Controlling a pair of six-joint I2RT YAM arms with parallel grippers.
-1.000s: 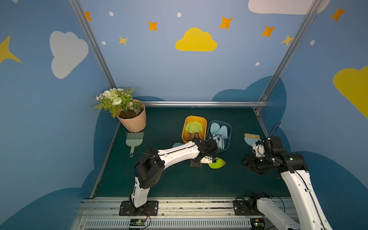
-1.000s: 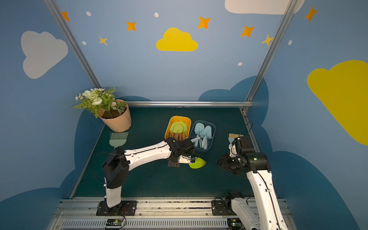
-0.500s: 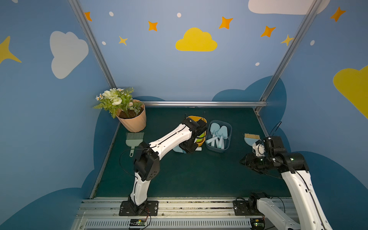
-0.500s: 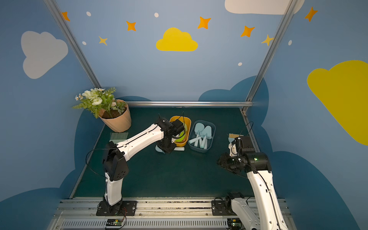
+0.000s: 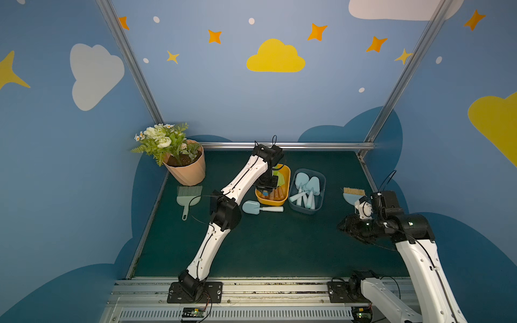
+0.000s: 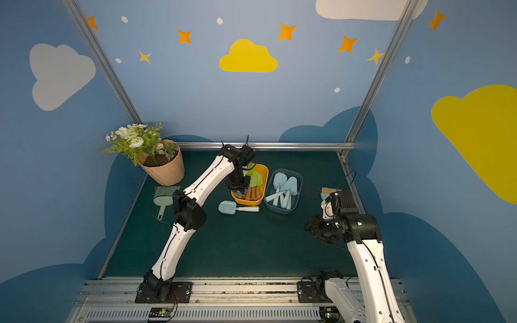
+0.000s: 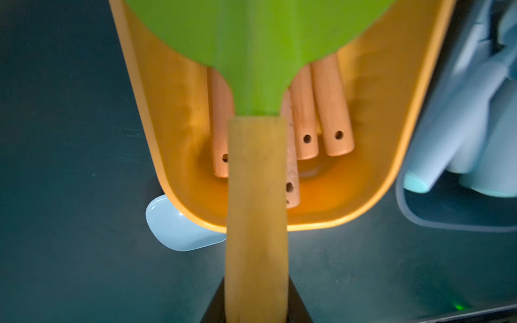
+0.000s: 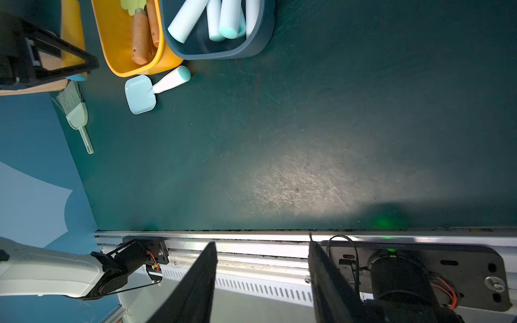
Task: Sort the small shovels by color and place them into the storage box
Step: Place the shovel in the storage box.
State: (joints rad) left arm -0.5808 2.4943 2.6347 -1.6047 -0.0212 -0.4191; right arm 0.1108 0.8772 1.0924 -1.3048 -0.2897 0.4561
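Shovels nearly all sorted

Near the far edge of the table [image 5: 279,246], the left gripper [image 7: 256,310] was squeezed tight on the wooden handle of a green shovel [image 7: 256,56]. It held the shovel just above the yellow box [image 5: 288,179]. Other green shovels [image 7: 333,112] lay inside that box. The blue box [image 5: 324,181] right beside it held a bunch of blue shovels [image 5: 306,190]. One last blue shovel [image 5: 251,207] lay on the table, just in front of the yellow box. The right gripper [image 8: 261,243] hung near the right edge, jaws apart and empty. The job looked almost done: drop the green one in, then put the last blue one away.
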